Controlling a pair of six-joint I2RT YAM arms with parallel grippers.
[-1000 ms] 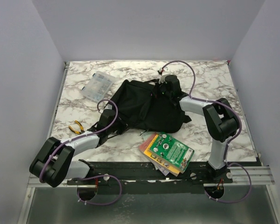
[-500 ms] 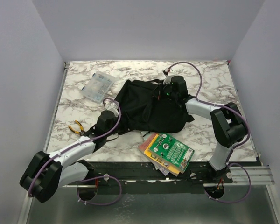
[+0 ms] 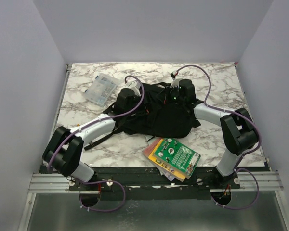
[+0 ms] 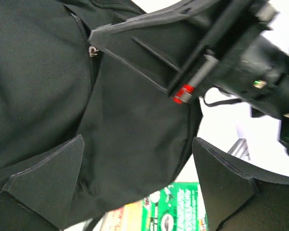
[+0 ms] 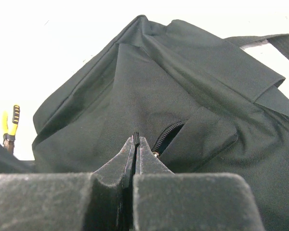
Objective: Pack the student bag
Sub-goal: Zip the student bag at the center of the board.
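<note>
The left gripper [image 4: 137,139] stands wide open and holds nothing; its two fingers hang over the left part of the bag [image 3: 159,118], with dark fabric showing between them. The right gripper [image 5: 136,140] is closed tight at the far side of the bag. A thin black strip sticks out between its tips, right beside the zipper [image 5: 167,133], and it looks like the tab of that zipper, so this gripper has hold of the bag there.

The marble table [image 3: 216,82] carries everything. The black bag is the biggest thing on it. It lies about in the middle of the table, a little toward the far edge, flat and crumpled, and one strap runs out from it toward the near left corner, under the left arm. In the right wrist view the fabric rises to a peak behind the closed tips.

A stack of books [image 3: 173,156] with a green cover on top lies at the near edge, right of the middle, just beside the bag's near side. A clear plastic case [image 3: 102,89] lies near the far left corner, close to the bag and apart from it. A pair of pliers [image 5: 10,122] with yellow handles shows only in the right wrist view, at its left edge, beyond the bag.
</note>
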